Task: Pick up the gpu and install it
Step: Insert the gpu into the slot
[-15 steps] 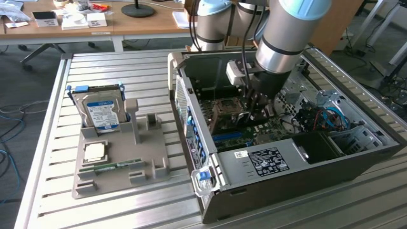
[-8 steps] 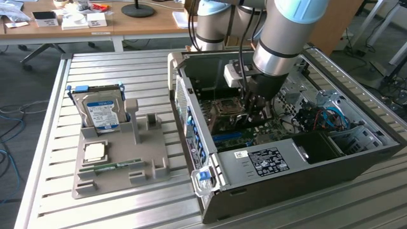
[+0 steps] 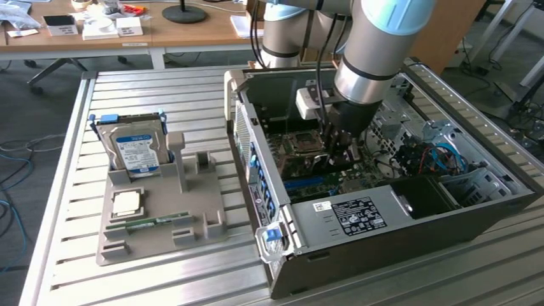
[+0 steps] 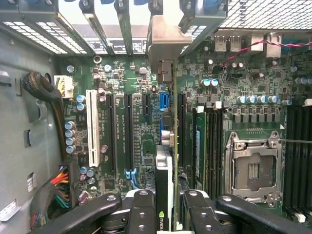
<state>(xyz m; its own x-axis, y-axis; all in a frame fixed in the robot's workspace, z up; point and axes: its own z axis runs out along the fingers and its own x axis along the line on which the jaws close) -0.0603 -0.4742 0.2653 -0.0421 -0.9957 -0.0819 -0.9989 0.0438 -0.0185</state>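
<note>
The gpu (image 4: 166, 163) is seen edge-on in the wrist view, a thin dark card with its pale metal bracket (image 4: 165, 41) at the case's rear slot openings. My gripper (image 4: 168, 214) is shut on the gpu, with one black finger (image 4: 143, 210) on each side of the card. The card stands upright over the motherboard, in line with the blue expansion slot (image 4: 164, 103); I cannot tell whether it is seated. In the exterior view the gripper (image 3: 338, 152) reaches down into the open computer case (image 3: 399, 217), above the motherboard (image 3: 314, 169).
A grey parts holder (image 3: 157, 217) at the exterior view's left carries a silver hard drive with a blue label (image 3: 134, 152), a CPU (image 3: 127, 203) and a green memory stick (image 3: 158, 221). Inside the case are a CPU socket (image 4: 253, 168), a white slot (image 4: 91, 127) and cable bundles (image 4: 58, 187).
</note>
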